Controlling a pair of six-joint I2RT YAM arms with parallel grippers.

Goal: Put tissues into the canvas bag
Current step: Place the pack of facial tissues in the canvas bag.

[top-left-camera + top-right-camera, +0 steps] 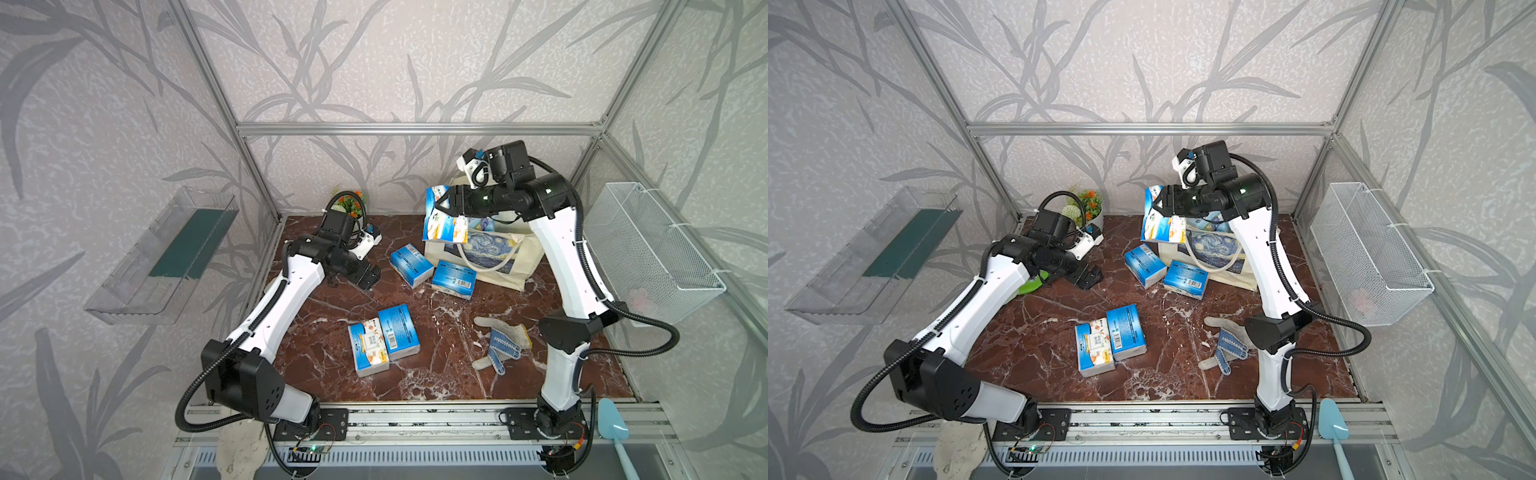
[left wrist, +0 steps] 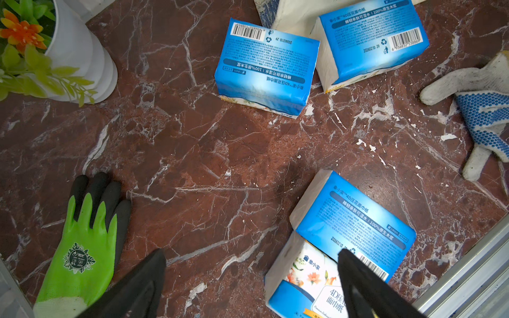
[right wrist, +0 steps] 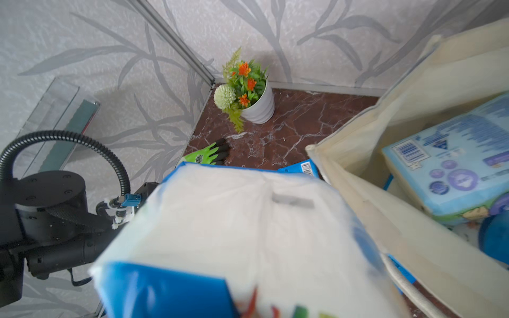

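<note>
My right gripper (image 1: 442, 204) is shut on a blue-and-white tissue pack (image 1: 441, 218) and holds it in the air over the near left rim of the cream canvas bag (image 1: 492, 255). In the right wrist view that pack (image 3: 248, 220) fills the foreground and hides the fingers. The bag (image 3: 371, 143) stands open, and a paler blue pack (image 3: 451, 170) lies inside. Two packs (image 1: 411, 264) (image 1: 454, 279) lie in front of the bag, and two more (image 1: 368, 347) (image 1: 399, 330) lie side by side mid-floor. My left gripper (image 2: 250, 256) hangs open and empty over bare floor at the left.
A white-and-blue dotted glove (image 1: 500, 340) lies at the right and a green glove (image 2: 82, 247) at the left. A white flower pot (image 1: 351, 201) stands in the back left corner. On the walls hang a wire basket (image 1: 648, 249) at the right and a clear shelf (image 1: 166, 253) at the left.
</note>
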